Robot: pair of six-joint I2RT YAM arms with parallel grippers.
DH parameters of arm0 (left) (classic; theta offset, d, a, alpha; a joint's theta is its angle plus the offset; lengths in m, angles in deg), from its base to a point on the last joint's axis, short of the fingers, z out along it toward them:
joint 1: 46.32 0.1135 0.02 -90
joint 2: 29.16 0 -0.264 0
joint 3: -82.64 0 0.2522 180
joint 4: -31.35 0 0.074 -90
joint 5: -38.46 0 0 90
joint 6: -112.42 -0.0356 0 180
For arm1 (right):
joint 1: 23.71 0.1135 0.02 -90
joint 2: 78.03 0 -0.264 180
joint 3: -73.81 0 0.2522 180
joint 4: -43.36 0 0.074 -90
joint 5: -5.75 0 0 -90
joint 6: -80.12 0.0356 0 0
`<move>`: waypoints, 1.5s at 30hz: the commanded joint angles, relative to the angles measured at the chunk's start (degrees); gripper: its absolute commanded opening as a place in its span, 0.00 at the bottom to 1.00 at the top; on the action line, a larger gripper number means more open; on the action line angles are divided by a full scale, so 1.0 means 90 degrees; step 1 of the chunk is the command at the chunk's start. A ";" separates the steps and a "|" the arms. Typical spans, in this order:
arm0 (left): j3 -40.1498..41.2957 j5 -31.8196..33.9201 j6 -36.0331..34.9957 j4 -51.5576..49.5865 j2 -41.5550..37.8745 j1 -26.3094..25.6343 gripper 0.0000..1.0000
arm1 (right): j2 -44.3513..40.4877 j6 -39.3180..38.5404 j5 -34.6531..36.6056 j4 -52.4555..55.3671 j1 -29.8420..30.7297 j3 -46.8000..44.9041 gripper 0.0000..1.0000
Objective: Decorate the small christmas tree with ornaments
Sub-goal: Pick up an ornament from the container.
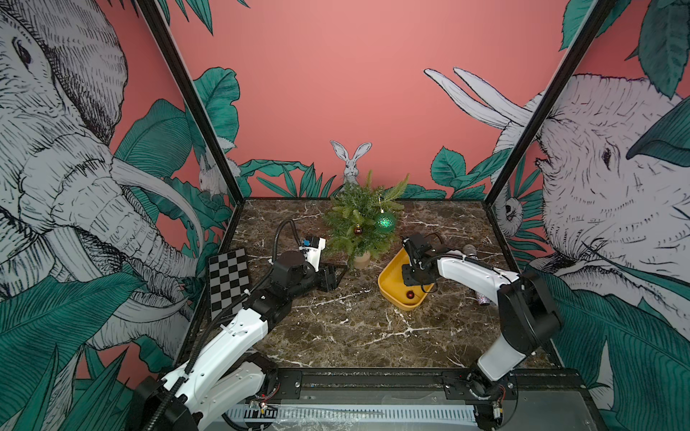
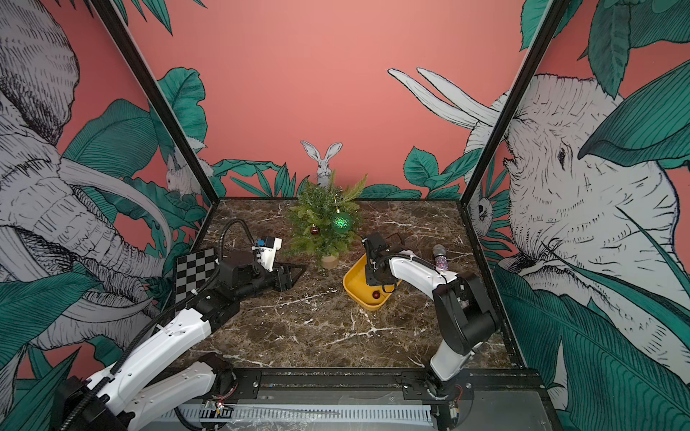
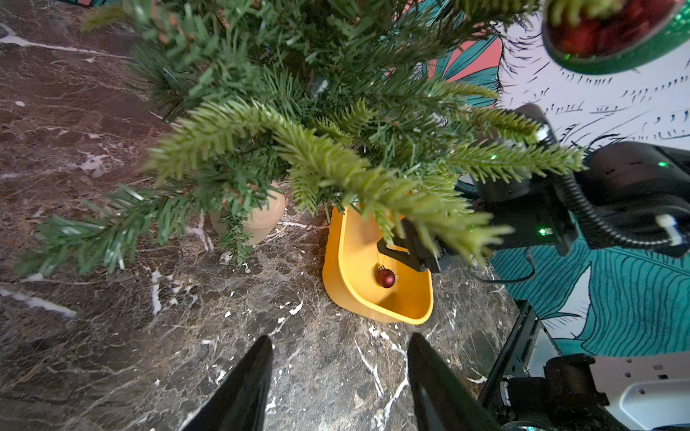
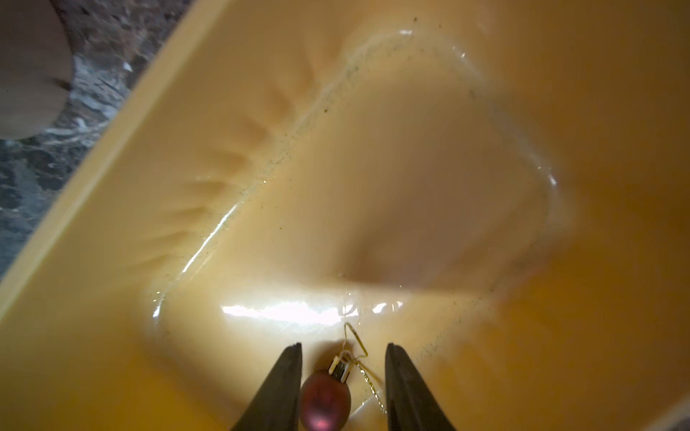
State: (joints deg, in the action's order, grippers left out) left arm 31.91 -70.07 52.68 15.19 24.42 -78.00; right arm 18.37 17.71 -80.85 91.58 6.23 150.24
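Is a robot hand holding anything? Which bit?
Nothing is held. The right gripper straddles the red ball in the yellow tray without pinching; the left gripper is empty.

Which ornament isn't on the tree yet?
The small red ball lying in the yellow tray; the other red ball and the green ball hang on the tree.

A robot lab's test booth: a marble-look table (image 1: 336,328) boxed in by black metal posts (image 1: 181,86) and printed jungle wall panels (image 1: 354,74). A checkerboard card (image 1: 228,280) sits at the table's left edge, and two robot arms (image 1: 239,332) are mounted on a rail (image 1: 373,377) along its front edge.
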 commanded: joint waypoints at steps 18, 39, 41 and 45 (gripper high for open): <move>0.0152 0.0149 0.0177 0.0129 -0.0143 0.0014 0.59 | 0.0440 -0.0305 -0.0110 -0.0312 -0.0256 0.0692 0.00; 0.0158 0.0183 0.0180 0.0119 -0.0145 0.0010 0.59 | 0.0519 0.0006 -0.0667 -0.0685 -0.0287 0.0571 0.46; 0.0153 0.0188 0.0196 0.0110 -0.0167 0.0012 0.59 | 0.0555 0.0059 -0.0763 -0.0862 -0.0278 0.0536 0.45; 0.0157 0.0213 0.0185 0.0080 -0.0191 0.0014 0.59 | 0.0673 0.0014 -0.0628 -0.0899 -0.0202 0.0659 0.43</move>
State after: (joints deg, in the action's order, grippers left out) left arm 32.61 -68.87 53.51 15.34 24.10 -78.00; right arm 23.28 17.05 -86.66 85.27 3.78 155.25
